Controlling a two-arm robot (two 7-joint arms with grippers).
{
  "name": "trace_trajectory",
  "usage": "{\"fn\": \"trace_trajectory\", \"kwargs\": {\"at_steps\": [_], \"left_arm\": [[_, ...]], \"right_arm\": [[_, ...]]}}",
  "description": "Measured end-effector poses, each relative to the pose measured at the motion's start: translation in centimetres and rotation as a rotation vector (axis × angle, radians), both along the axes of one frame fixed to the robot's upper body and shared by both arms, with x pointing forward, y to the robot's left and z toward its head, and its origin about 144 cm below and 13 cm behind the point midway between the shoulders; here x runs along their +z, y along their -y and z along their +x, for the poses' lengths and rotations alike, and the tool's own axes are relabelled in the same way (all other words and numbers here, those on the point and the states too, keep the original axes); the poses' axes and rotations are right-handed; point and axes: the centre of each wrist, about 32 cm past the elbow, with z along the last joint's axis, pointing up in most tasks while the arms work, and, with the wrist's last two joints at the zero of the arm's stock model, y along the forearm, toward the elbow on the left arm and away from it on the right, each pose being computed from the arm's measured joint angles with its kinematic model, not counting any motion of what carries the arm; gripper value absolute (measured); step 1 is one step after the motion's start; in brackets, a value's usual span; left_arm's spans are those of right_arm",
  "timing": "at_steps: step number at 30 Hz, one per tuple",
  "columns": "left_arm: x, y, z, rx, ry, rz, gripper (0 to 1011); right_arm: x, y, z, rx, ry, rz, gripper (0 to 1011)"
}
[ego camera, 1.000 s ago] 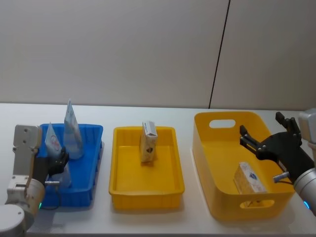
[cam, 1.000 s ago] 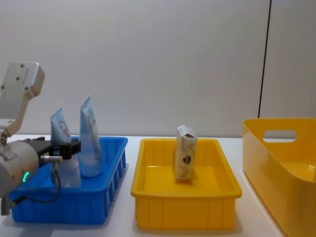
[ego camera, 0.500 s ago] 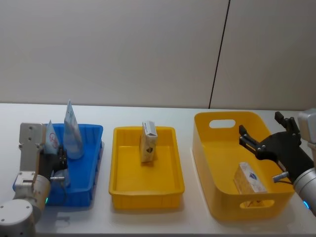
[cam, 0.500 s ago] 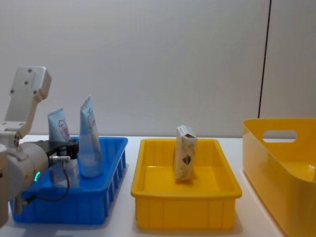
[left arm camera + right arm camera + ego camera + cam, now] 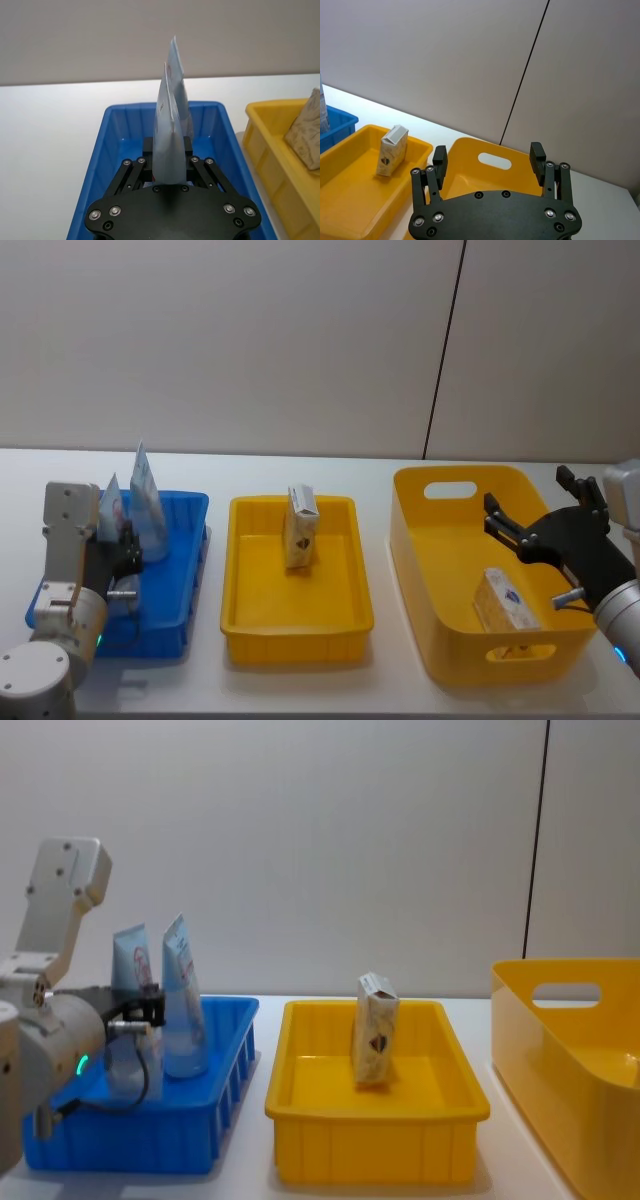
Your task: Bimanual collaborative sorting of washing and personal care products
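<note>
In the blue bin [image 5: 185, 540] my left gripper [image 5: 126, 552] is shut on the middle of a pale blue-white tube [image 5: 112, 508], holding it upright. In the left wrist view that tube [image 5: 167, 145] stands between the fingers [image 5: 192, 150] of the left gripper [image 5: 168, 152]. A second tube [image 5: 147, 502] stands just behind and beside it. One beige pack [image 5: 301, 527] stands in the middle yellow tray [image 5: 240, 625]. Another beige pack [image 5: 505, 600] lies in the deep yellow bin [image 5: 410, 540]. My right gripper [image 5: 527, 490] hangs open and empty above that bin's right side.
The three containers sit in a row on a white table [image 5: 300, 690], with narrow gaps between them. A pale wall rises close behind. In the chest view the left arm's wrist housing [image 5: 62, 905] stands tall over the blue bin [image 5: 150, 1140].
My left gripper has closed on its tube in the blue bin. The right arm has not moved.
</note>
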Motion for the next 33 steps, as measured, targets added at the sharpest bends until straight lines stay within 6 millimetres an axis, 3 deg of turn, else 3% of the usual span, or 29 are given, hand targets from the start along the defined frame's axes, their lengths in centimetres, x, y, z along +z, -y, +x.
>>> {"fn": "trace_trajectory", "kwargs": {"at_steps": [21, 33], "left_arm": [[4.2, 0.2, -2.0, -0.092, 0.183, -0.031, 273], [6.3, 1.1, -2.1, -0.216, 0.256, -0.081, 273]], "right_arm": [[0.0, 0.0, 0.0, 0.000, 0.001, 0.000, 1004], [0.0, 0.0, 0.0, 0.000, 0.001, 0.000, 1004]]}}
